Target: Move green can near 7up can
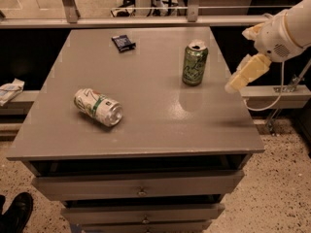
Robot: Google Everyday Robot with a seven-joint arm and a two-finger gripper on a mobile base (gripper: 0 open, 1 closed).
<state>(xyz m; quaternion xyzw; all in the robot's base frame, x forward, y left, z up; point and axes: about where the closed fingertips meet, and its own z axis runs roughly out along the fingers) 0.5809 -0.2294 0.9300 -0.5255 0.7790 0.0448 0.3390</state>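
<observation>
The 7up can [97, 107] lies on its side at the front left of the worktop [146, 130]; the green can [195, 63] stands upright well apart from it, near the far right edge. Right of it the tool [244, 75] hangs off the worktop, not touching the can, and it is spread wide. This looks like the approach: next it must reach in and grip the green can.

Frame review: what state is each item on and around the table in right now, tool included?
green can: upright, near the right edge of the table, untouched.
7up can: lying on its side on the table's front-left part, well apart from the green can.
dark packet: lying flat near the back edge.
tool: in the air just past the table's right edge, right of the green can, holding nothing.
</observation>
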